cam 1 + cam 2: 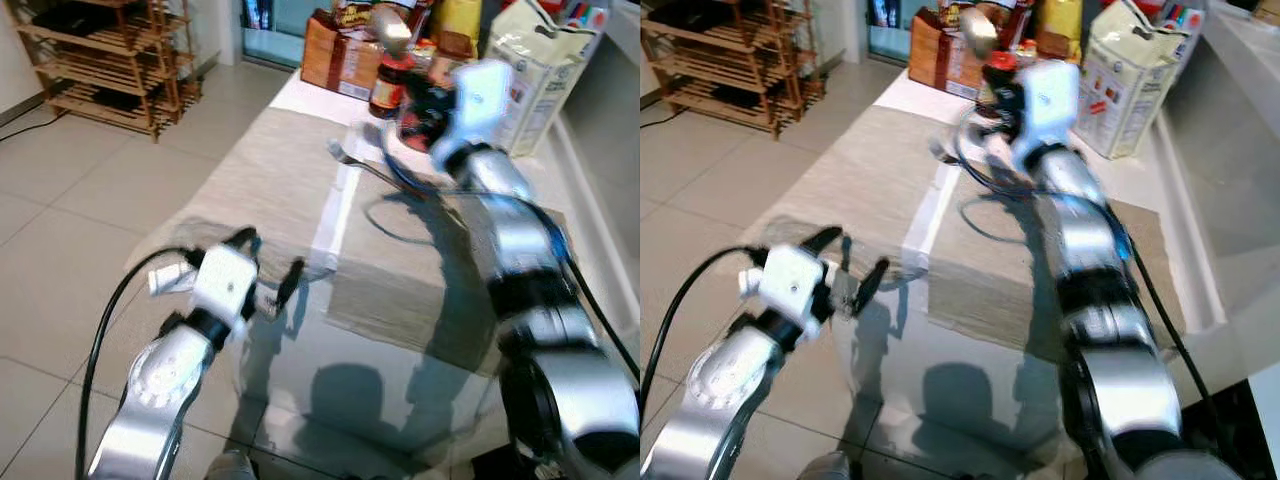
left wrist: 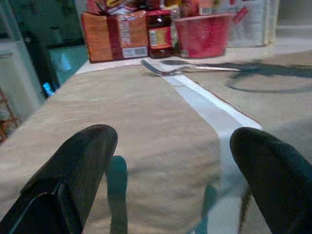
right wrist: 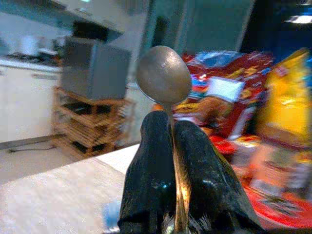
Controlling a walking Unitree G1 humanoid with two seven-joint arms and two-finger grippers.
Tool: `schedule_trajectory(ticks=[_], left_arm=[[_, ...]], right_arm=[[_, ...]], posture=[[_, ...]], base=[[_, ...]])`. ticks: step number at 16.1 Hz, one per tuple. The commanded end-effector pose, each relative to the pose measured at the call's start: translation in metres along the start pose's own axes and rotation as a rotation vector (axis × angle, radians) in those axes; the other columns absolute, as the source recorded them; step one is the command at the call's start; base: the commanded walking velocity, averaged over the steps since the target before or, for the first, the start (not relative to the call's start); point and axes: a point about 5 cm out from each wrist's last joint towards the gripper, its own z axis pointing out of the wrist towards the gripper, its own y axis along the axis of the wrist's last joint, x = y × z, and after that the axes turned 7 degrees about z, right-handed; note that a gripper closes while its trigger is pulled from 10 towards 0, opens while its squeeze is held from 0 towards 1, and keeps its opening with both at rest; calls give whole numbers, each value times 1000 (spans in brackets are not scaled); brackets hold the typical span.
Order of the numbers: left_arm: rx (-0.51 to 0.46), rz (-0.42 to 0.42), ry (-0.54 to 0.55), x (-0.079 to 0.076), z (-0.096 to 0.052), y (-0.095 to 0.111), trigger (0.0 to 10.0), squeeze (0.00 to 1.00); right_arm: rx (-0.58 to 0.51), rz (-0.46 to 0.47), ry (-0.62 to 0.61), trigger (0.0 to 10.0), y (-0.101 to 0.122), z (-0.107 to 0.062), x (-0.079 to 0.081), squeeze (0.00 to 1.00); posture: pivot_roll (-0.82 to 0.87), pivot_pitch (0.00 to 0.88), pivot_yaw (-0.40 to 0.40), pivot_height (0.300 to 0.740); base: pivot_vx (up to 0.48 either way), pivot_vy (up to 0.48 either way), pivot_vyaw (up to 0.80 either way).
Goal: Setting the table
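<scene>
Left eye view shows the left gripper (image 1: pixel 268 262) low at the near edge of the placemat (image 1: pixel 270 180), fingers spread and empty. Further right, the fork (image 1: pixel 350 160) lies flat near the mat's far edge. The right gripper (image 3: pixel 168 141) is closed on the spoon (image 3: pixel 164 79), bowl up, held above that fork and nearer to it.

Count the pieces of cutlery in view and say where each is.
2. A spoon clamped upright in the right tool, above the table's far end; a fork lying on the placemats. More could hide among the groceries.
</scene>
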Motion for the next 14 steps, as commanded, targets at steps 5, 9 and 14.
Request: schedule_trajectory(ticks=[5,9,14], left_arm=[[-29,-72,-16,-8,31,8,10000,0],[-26,-125,10,-2,44,7,10000,0],[-1,-126,58,10,32,1,10000,0]], right_arm=[[-65,-145,-227,0,-1,-55,-18,0],[-20,-176,-443,0,-21,-118,-15,0],[94,-171,-426,0,-37,-169,17,0]], posture=[[85,0,-77,740],[62,0,-27,740],[68,0,-42,740]], base=[[0,0,0],[0,0,0],[0,0,0]])
